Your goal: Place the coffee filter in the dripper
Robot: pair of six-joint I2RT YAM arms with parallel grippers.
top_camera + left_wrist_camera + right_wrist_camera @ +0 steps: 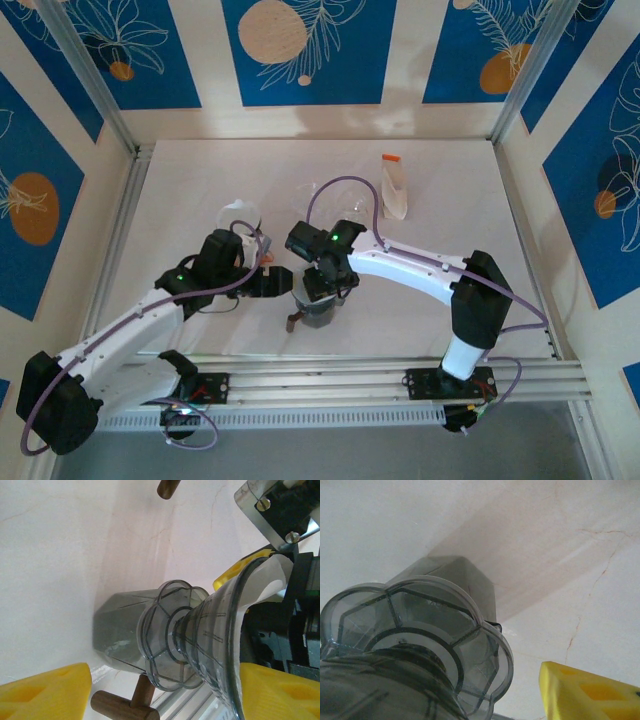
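The cell is walled with cream boards carrying blue panels (300, 45) of white leaf outlines and orange discs, with aluminium posts at the back corners. The floor of it is a white table (200, 180). Up close its surface shows faint hairline veins and a soft pinkish shadow.

Both arms reach in from a rail at the near edge and meet just short of the table's middle. There a smoky clear dripper (200, 625) stands on a grey faceted cup (120, 630), with a wooden handle (130, 705) sticking out beside it.

The left gripper (275, 283) is spread wide, its yellow fingers (50, 690) on either side of the dripper, one of them clear of it. The right gripper (322, 290) hangs over the dripper's mouth. Whether it pinches anything I cannot tell.

The white coffee filter (272, 572) sits in the mouth of the dripper, its edge rising above the rim against the right gripper.

A pale packet (395, 190) with an orange tip lies well apart at the back right. A small white object (243, 212) lies behind the left arm.
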